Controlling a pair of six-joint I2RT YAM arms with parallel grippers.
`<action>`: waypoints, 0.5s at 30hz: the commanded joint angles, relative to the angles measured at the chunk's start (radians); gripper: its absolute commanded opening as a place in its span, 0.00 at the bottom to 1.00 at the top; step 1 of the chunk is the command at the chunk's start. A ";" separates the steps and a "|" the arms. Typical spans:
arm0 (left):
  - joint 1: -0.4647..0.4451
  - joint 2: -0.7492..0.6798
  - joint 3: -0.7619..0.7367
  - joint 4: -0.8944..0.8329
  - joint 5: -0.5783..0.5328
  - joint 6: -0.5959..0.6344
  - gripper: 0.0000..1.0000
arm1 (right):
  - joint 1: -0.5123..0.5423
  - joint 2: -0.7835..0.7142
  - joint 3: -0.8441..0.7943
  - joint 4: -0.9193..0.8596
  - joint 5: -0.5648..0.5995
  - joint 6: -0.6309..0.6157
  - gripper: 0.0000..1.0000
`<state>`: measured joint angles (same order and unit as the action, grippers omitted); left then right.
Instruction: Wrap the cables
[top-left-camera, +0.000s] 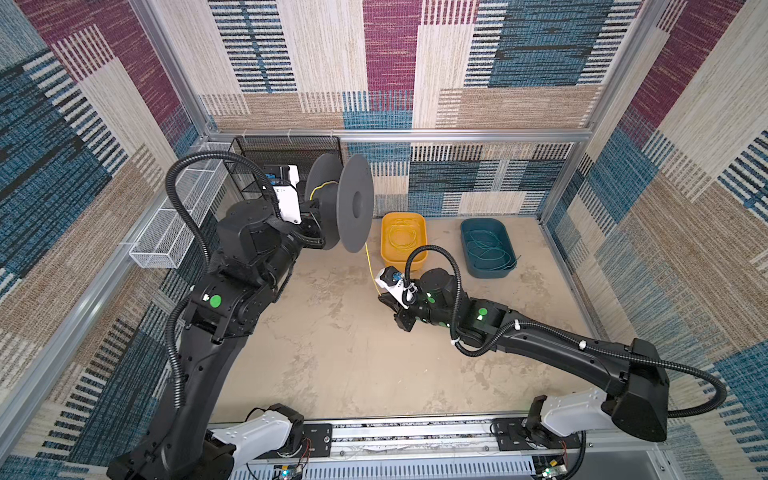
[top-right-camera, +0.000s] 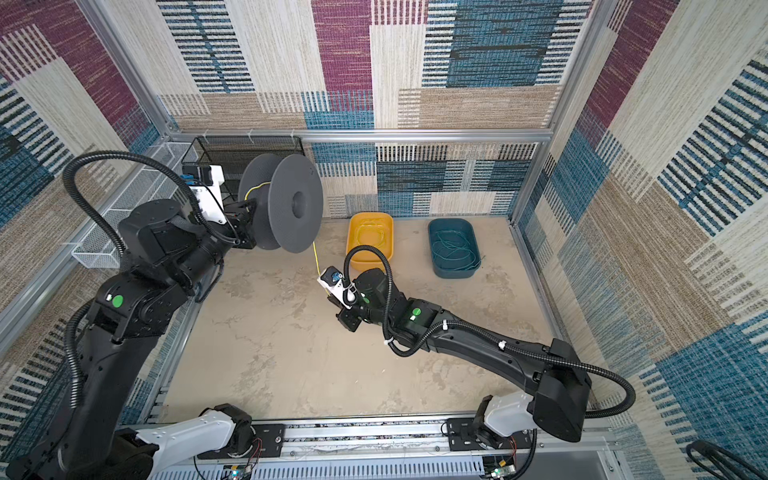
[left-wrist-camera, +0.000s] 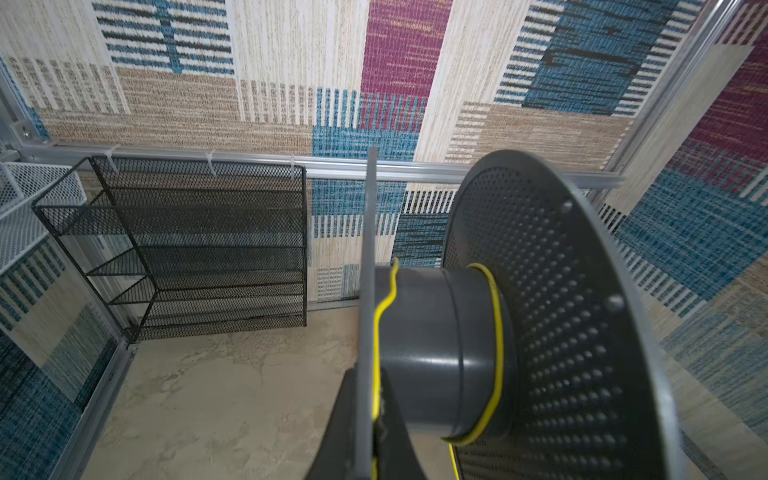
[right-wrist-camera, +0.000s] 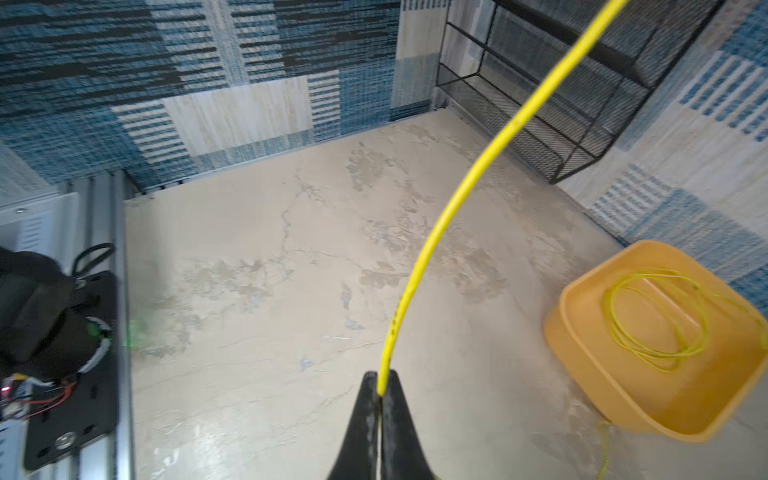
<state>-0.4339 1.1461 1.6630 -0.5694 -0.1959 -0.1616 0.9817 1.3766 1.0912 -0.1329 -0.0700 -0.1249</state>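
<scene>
Fingers (right-wrist-camera: 363, 419) of right gripper (right-wrist-camera: 379, 390) pinched on yellow cable (right-wrist-camera: 453, 199); spool (left-wrist-camera: 432, 349) clamped by left gripper (left-wrist-camera: 370, 386); turns may be shed if tension is lost

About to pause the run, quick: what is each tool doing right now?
Left tool: closed on the rim of the spool.
Right tool: closed on the yellow cable.
</scene>
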 joint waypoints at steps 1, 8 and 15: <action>0.002 -0.031 -0.106 0.209 -0.085 -0.005 0.00 | 0.007 -0.006 -0.043 0.098 -0.119 0.102 0.00; 0.013 -0.049 -0.258 0.255 -0.174 0.018 0.00 | 0.086 0.039 -0.045 0.106 -0.120 0.137 0.00; 0.014 -0.041 -0.323 0.234 -0.238 0.097 0.00 | 0.107 0.029 0.034 -0.020 -0.098 0.100 0.00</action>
<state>-0.4255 1.1069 1.3556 -0.4496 -0.3534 -0.1337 1.0843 1.4120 1.1069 -0.0998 -0.1459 -0.0055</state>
